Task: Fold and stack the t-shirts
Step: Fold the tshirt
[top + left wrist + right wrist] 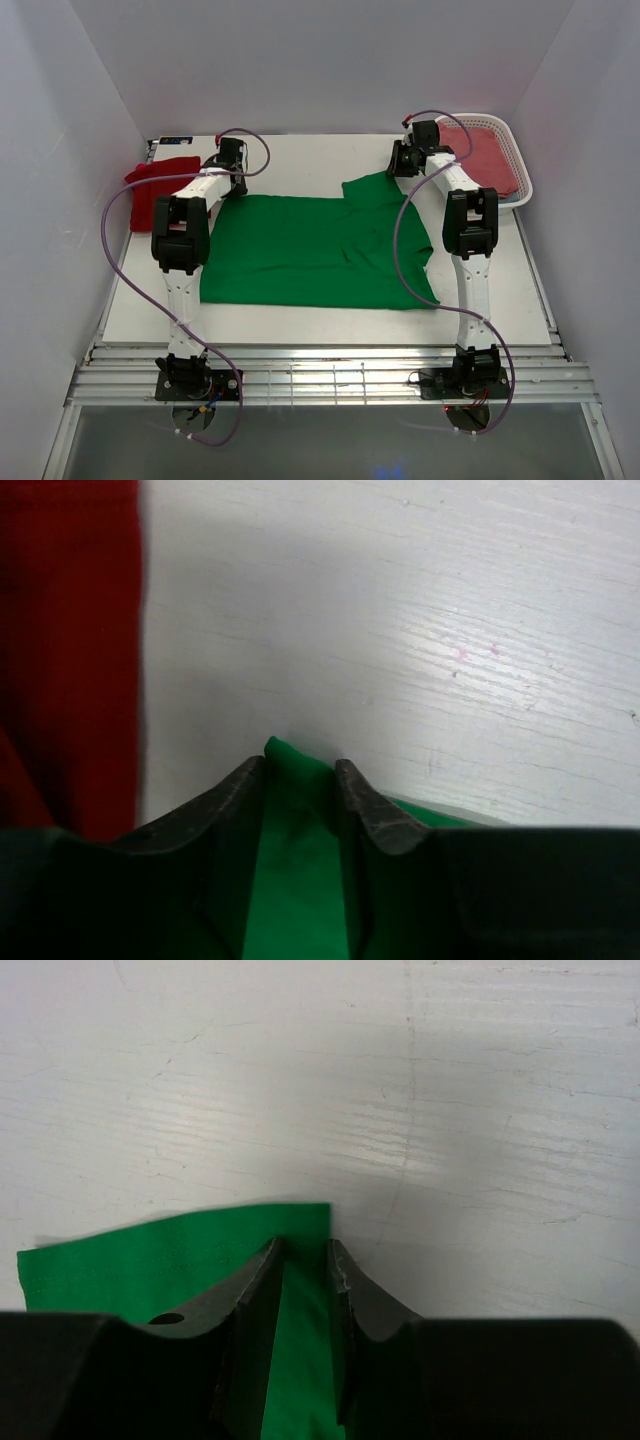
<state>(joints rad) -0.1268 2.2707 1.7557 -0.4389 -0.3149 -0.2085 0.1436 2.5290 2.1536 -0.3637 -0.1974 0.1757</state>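
Note:
The green t-shirt [310, 250] lies spread flat in the middle of the table. My left gripper [234, 186] stands over its far left corner, my right gripper [401, 172] over its far right corner, by a sleeve. In the left wrist view the fingers [365, 805] straddle a raised green corner [285, 755], with a gap still between them. In the right wrist view the gripper [300, 1248] straddles the flat hem [150, 1250], jaws partly closed but apart. The red t-shirt [155, 185] lies folded at the table's far left edge, just left of the left gripper [300, 765].
A white basket [522, 190] stands at the back right, holding a reddish-pink cloth [485, 155], close behind the right arm. White walls enclose the table on three sides. A metal rail runs along the near edge by the arm bases.

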